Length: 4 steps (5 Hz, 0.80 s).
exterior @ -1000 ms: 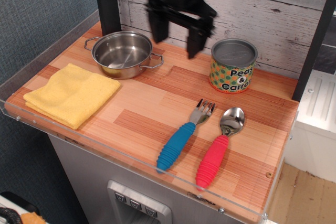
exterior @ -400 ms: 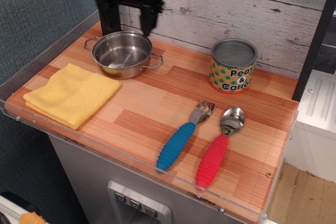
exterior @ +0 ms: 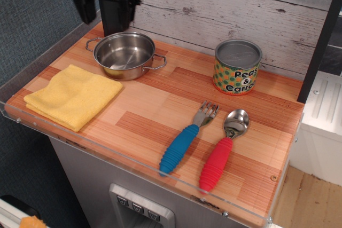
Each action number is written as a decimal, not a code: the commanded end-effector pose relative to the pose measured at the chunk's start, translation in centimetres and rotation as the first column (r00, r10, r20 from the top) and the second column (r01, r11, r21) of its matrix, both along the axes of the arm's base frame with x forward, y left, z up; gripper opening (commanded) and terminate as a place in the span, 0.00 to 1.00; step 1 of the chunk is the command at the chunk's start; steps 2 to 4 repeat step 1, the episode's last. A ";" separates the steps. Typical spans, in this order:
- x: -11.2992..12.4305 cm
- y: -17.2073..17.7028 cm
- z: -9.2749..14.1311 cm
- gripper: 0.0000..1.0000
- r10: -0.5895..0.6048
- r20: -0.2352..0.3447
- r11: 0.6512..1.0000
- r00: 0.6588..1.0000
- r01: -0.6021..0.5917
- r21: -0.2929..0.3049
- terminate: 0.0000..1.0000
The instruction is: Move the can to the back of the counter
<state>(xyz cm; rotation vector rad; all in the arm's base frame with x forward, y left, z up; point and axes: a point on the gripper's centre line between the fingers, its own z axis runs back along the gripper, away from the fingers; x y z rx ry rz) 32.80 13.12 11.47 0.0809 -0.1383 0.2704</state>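
The can [exterior: 237, 67], a short tin with a grey lid and a green label with orange dots, stands upright at the back right of the wood-plank counter [exterior: 155, 105], close to the plank wall. My black gripper [exterior: 103, 15] hangs open and empty at the top left, above and behind the steel pot, far to the left of the can. Its fingers [exterior: 85, 8] point down, wide apart.
A shiny two-handled steel pot [exterior: 124, 55] sits at the back left. A folded yellow cloth [exterior: 74, 95] lies at the front left. A blue-handled fork [exterior: 187, 138] and a red-handled spoon [exterior: 223, 151] lie at the front right. A clear acrylic rim [exterior: 133, 159] edges the counter.
My gripper has swept left from beside the can, past the pot, to the top left corner. The can has stayed in place.
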 end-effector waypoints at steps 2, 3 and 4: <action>0.1 0.2 1.6 1.00 0.006 0.034 1.000 0.999 -0.006 0.016 1.00; 0.1 0.2 1.6 1.00 0.006 0.034 1.000 0.999 -0.006 0.016 1.00; 0.1 0.2 1.6 1.00 0.006 0.034 1.000 0.999 -0.006 0.016 1.00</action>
